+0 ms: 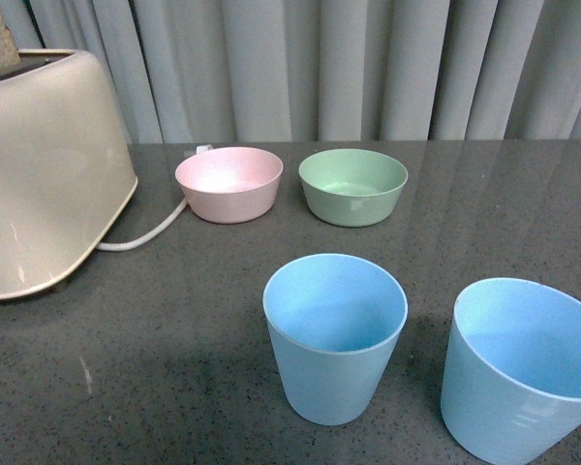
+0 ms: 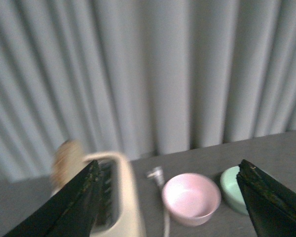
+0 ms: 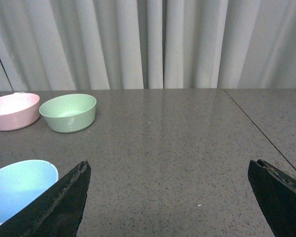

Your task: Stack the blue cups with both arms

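Note:
Two light blue cups stand upright and apart on the dark speckled table in the front view: one point(image 1: 335, 334) at front centre, the other point(image 1: 518, 373) at front right, cut by the frame edge. Neither arm shows in the front view. My left gripper point(image 2: 170, 165) is open and empty, raised, with the pink bowl between its black fingers in its wrist view; no blue cup shows there. My right gripper point(image 3: 168, 165) is open and empty over bare table. One blue cup's rim point(image 3: 17, 190) shows beside one of its fingers point(image 3: 54, 207).
A pink bowl point(image 1: 229, 183) and a green bowl point(image 1: 353, 185) sit side by side behind the cups. A large beige toaster point(image 1: 44, 174) with a white cord point(image 1: 145, 235) stands at the left. Grey curtains hang behind the table. A seam point(image 3: 264, 136) crosses the table.

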Robot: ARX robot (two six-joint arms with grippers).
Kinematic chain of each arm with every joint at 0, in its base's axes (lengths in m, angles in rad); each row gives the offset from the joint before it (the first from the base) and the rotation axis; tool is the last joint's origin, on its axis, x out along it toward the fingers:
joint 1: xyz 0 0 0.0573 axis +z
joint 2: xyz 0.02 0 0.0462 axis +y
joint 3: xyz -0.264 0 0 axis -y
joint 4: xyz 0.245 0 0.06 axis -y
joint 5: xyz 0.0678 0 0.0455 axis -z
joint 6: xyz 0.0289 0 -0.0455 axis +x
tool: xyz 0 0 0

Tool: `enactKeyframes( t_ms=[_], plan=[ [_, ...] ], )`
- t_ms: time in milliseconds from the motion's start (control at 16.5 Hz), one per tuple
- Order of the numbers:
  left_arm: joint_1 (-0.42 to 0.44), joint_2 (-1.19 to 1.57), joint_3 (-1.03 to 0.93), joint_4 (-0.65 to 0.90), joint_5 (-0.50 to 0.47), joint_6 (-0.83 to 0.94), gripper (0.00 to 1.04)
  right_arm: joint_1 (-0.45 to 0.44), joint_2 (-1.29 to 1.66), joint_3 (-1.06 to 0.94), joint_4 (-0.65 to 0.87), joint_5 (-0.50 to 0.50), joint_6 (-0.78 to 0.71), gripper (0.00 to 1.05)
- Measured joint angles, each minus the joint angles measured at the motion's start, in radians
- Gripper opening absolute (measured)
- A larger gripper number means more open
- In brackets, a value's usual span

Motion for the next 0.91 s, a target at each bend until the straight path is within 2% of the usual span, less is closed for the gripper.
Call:
enactKeyframes(
  t_ms=[181, 242, 363, 423, 544, 907],
  plan=[
    [0.105, -0.116, -0.156, 0.017, -0.04, -0.035, 0.67, 0.0, 0.0, 0.0, 0.0, 0.0, 0.0, 0.98],
    [0.137, -0.159, -0.225, 0.04, -0.051, -0.046, 0.58, 0.0, 0.0, 0.0, 0.0, 0.0, 0.0, 0.98],
    [0.139, -0.23, -0.349, 0.097, -0.008, -0.06, 0.35, 0.0, 0.0, 0.0, 0.0, 0.0, 0.0, 0.98],
    [0.201, -0.263, -0.409, 0.113, 0.056, -0.06, 0.22, 0.0, 0.0, 0.0, 0.0, 0.0, 0.0, 0.98],
    [0.224, -0.311, -0.481, 0.133, 0.052, -0.063, 0.02, 0.0, 0.0, 0.0, 0.0, 0.0, 0.0, 0.98],
    [0.216, -0.418, -0.602, 0.146, 0.062, -0.064, 0.01, 0.0, 0.0, 0.0, 0.0, 0.0, 0.0, 0.98]
  ],
)
